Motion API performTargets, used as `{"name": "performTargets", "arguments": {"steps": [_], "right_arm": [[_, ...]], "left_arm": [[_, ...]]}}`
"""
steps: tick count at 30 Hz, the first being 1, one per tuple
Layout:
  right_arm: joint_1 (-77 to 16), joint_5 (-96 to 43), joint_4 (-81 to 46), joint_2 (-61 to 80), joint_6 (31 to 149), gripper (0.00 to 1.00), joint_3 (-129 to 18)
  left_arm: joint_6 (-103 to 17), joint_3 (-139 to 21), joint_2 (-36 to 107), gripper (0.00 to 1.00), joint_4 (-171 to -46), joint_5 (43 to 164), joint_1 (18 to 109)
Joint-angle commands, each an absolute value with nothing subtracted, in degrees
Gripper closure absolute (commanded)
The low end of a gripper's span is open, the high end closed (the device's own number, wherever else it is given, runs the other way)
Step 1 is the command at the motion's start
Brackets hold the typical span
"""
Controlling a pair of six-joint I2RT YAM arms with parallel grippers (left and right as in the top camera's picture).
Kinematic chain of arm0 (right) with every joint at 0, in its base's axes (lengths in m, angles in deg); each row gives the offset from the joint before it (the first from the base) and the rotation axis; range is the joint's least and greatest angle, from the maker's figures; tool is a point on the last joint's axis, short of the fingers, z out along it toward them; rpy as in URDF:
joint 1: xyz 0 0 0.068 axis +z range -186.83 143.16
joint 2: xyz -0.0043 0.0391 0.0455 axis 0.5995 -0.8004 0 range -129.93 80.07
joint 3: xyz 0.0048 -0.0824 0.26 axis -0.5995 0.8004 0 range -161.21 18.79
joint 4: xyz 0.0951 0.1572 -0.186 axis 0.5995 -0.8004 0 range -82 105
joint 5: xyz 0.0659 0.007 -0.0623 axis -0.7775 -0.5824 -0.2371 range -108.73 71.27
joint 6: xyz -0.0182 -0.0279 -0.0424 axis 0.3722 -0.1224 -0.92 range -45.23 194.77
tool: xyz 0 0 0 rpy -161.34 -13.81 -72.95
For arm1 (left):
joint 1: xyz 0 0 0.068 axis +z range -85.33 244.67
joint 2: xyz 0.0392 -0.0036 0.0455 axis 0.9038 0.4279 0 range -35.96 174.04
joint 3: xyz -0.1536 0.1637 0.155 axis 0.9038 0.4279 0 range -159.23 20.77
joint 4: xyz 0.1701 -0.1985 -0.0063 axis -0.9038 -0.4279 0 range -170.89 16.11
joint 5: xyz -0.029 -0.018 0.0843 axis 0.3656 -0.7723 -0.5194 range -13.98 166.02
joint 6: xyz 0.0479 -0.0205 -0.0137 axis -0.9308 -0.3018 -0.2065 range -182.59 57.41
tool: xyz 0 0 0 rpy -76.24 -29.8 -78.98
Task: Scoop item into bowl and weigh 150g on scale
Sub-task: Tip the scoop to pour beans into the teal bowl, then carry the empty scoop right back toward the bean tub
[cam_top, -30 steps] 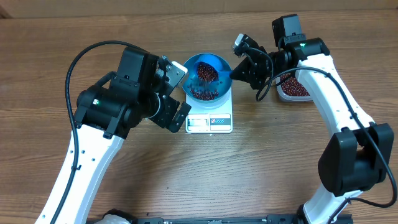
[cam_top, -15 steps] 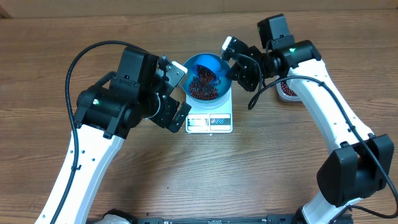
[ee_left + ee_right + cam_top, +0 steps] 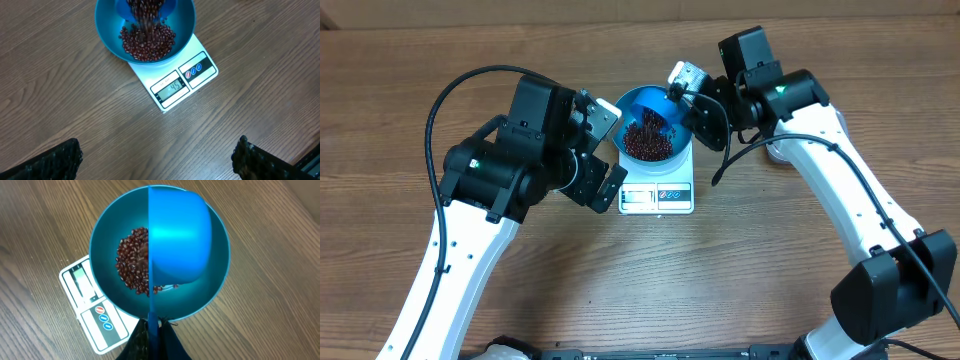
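- While the small dark red-brown beans (image 3: pixel 147 42) tumble, loose and likely bouncy, my right gripper (image 3: pixel 150 340) pinches the thin handle of the small blue scoop (image 3: pixel 180 240).
- Left gripper (image 3: pixel 157 160) gapes wide, empty.

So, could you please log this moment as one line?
phase: pouring | right gripper: shut on scoop, tipped over bowl | beans: falling into bowl on scale | left gripper: open

Left gripper (image 3: pixel 611 152): spread fully wide, gripped nothing, faced right off a black wrist on a bent white arm. Right gripper (image 3: pixel 152 341): pinched tight on the thin handle of a blue scoop (image 3: pixel 180 240), wrist rolled over, arm stretched in from the right.
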State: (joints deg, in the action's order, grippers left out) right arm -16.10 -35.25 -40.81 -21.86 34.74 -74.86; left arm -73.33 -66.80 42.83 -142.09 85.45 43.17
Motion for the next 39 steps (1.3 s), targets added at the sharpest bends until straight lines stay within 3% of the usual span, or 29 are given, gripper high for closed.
{"name": "performTargets", "arguments": {"steps": [1, 25, 31, 39], "right_arm": [[-14.6, -30.3, -40.8, -19.9, 37.2, 0.96, -76.5], [-1.2, -2.2, -42.1, -19.5, 46.3, 0.96, -76.6], [-1.2, -3.5, -42.3, -19.5, 49.3, 0.96, -76.5], [-6.5, -18.1, -42.3, -18.9, 53.2, 0.96, -76.5]], "left_arm": [[-74.2, -67.1, 43.1, 0.0, -142.3, 85.9, 43.3], [-74.2, -67.1, 43.1, 0.0, -142.3, 85.9, 43.3], [-74.2, -67.1, 43.1, 0.0, -142.3, 85.9, 43.3], [-74.2, -67.1, 43.1, 0.0, -142.2, 85.9, 43.3]]}}
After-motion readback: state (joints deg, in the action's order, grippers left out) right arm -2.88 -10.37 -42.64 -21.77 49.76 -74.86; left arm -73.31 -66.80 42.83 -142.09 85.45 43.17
